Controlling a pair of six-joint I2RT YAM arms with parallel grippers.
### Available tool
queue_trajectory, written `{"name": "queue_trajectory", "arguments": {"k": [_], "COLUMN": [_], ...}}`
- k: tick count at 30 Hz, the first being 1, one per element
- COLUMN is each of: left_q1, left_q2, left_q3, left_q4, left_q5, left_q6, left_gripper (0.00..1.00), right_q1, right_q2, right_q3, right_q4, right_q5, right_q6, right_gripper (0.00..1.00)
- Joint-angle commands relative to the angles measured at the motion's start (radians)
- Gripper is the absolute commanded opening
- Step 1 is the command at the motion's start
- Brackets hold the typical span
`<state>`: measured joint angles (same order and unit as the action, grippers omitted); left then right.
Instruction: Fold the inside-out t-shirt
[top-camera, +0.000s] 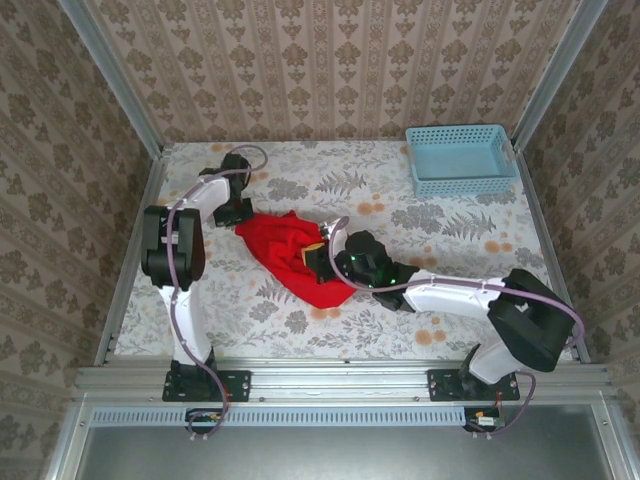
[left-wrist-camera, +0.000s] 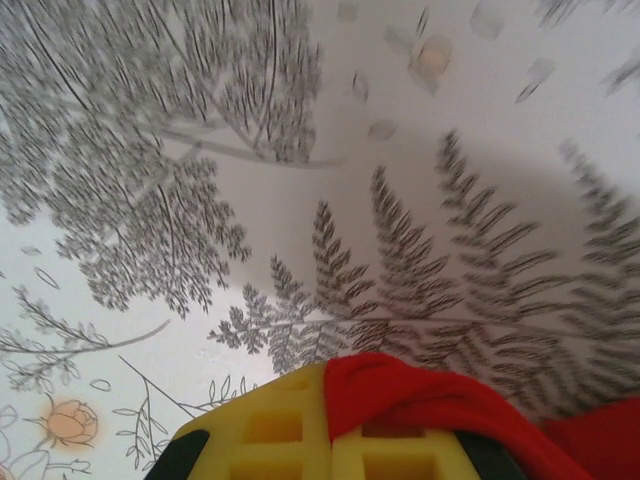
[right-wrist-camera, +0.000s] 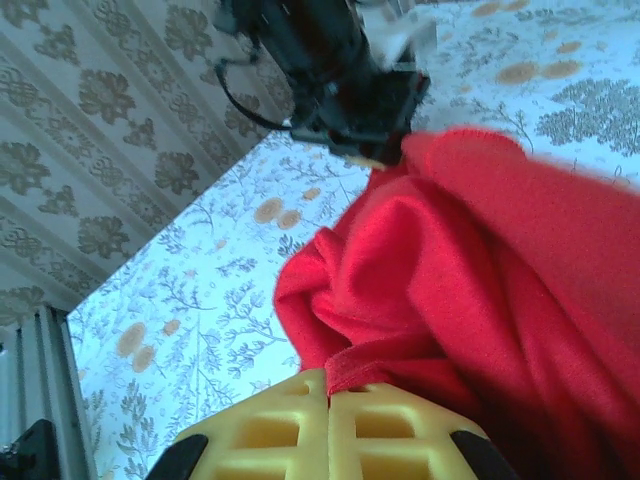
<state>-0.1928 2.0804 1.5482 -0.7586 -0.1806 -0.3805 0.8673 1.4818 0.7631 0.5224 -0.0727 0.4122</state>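
Top external view: we are clamping the inside-out t-shirt, bunched mid-worktop, with the left hand at its 10 o'clock corner and the right hand at 3 o'clock, seemingly to stretch it flat.

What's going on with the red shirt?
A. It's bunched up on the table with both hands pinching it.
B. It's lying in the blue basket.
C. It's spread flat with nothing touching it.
A: the shirt lies crumpled on the table, the left hand and right hand each shut on red cloth; the basket sits apart, far right.
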Motion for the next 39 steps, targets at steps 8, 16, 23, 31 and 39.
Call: {"name": "queue_trajectory", "arguments": {"k": [8, 16, 23, 31, 39], "left_q1": [-0.026, -0.110, -0.016, 0.128, 0.202], "left_q2": [-0.127, -0.224, -0.094, -0.225, -0.403], "left_q3": [-0.093, -0.149, -0.128, -0.287, -0.471], "left_q4": [0.091, 0.174, 0.097, 0.203, 0.317], "left_q5": [0.174, 0.276, 0.193, 0.165, 0.155], "left_q6": [0.057, 0.025, -0.038, -0.131, -0.210], "left_gripper": [0.06, 0.06, 0.00, 0.00, 0.00], "right_q1": [0.004, 0.005, 0.015, -0.026, -0.162], "right_q2": [0.037, 0.147, -0.180, -0.545, -0.585], "right_q3": [0.037, 0.145, 0.073, -0.043, -0.187], "right_q4": [-0.007, -0.002, -0.123, -0.270, -0.315], "right_q5": [0.063, 0.078, 0.135, 0.295, 0.321], "right_q6": [-0.066, -0.050, -0.143, -0.197, -0.039], "right_gripper": [0.00, 0.00, 0.00, 0.00, 0.00]}}
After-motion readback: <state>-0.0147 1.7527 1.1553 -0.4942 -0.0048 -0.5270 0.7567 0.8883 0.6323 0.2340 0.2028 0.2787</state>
